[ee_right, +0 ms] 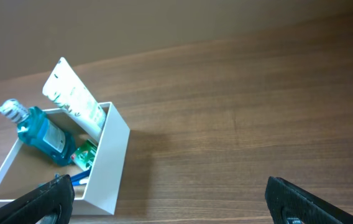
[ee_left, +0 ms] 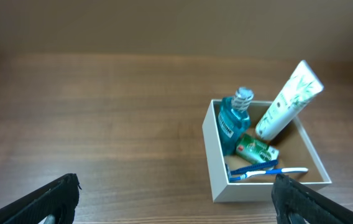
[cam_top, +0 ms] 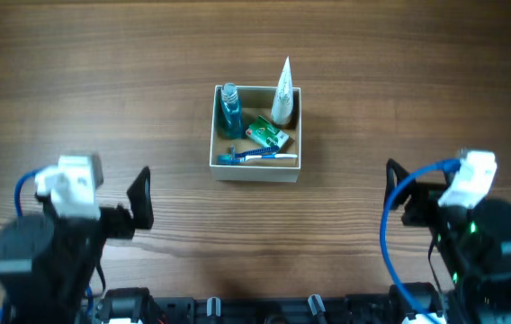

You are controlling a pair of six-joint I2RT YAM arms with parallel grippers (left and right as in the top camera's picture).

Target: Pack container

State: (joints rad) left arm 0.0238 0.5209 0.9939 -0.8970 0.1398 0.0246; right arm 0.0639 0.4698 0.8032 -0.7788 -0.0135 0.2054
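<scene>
Seemingly packed, the small square white-walled container with a tan cardboard inside (cam_top: pixel 255 172) sits mouth-up near the middle of the brown wooden table (cam_top: pixel 76 72), too square to own a long axis. Inside, the blue-and-white toothbrush (cam_top: pixel 255 157) lies 9-to-3 along its 6 o'clock wall, and the white toothpaste tube (cam_top: pixel 282 90) leans out past the 1 o'clock corner. What remains, I judge, is finishing without brushing that tube: the left gripper (ee_left: pixel 176 190) at 8 o'clock and the right gripper (ee_right: pixel 170 184) at 4 o'clock gape wide, empty, well apart from it.
</scene>
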